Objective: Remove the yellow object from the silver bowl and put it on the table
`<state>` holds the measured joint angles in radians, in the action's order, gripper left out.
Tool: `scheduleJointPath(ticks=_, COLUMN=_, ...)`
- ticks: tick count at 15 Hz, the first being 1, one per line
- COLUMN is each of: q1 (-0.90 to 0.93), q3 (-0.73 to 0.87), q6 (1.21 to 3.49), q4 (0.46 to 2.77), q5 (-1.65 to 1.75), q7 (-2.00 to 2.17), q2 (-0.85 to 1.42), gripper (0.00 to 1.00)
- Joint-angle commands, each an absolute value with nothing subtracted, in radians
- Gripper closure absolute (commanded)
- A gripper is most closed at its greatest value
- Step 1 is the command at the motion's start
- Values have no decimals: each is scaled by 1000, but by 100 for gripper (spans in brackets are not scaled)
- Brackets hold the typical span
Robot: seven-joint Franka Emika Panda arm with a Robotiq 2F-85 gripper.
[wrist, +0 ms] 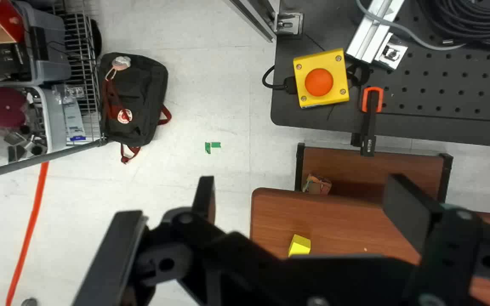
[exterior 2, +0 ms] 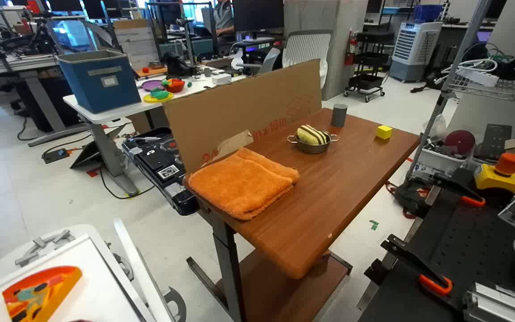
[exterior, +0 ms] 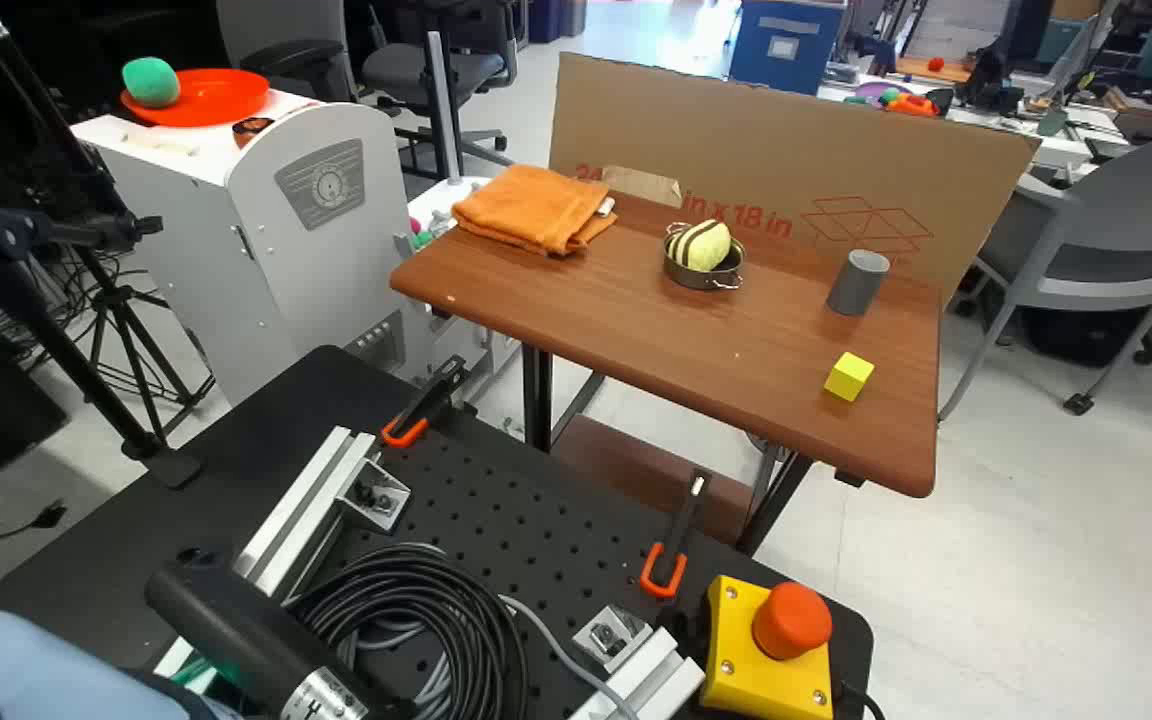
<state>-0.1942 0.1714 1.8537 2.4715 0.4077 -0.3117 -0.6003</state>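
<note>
The yellow object (exterior: 702, 246) is rounded with dark stripes. It sits in the silver bowl (exterior: 704, 278) and sticks up above the rim. Both also show in the other angle, the yellow object (exterior 2: 312, 134) and the bowl (exterior 2: 313, 147) with its small side handles. The bowl stands on the brown table (exterior: 626, 310), towards the cardboard side. My gripper (wrist: 306, 199) shows only in the wrist view, jaws wide apart with nothing between them, high above the table's edge (wrist: 338, 212). The yellow object and bowl are out of the wrist view.
A yellow cube (exterior: 848, 377) and a grey cylinder cup (exterior: 858, 282) stand on the table beside the bowl. A folded orange towel (exterior 2: 245, 183) lies at one end. A cardboard sheet (exterior 2: 239, 107) stands along one long side. A black perforated plate (exterior: 496, 500) with clamps lies opposite.
</note>
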Motion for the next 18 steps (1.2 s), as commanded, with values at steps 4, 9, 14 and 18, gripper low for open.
scheduleJointPath(ticks=4, q1=-179, q3=183, q6=1848, q4=2469, q5=414, q7=-306, q2=-601, gripper=0)
scheduleJointPath(ticks=9, q1=-182, q3=149, q6=1856, q4=2457, q5=403, q7=-181, q2=-511, gripper=0)
scheduleJointPath(ticks=14, q1=-145, q3=87, q6=1957, q4=2421, q5=328, q7=93, q2=-295, gripper=0)
scheduleJointPath(ticks=18, q1=-98, q3=50, q6=2116, q4=2326, q5=201, q7=242, q2=-83, gripper=0)
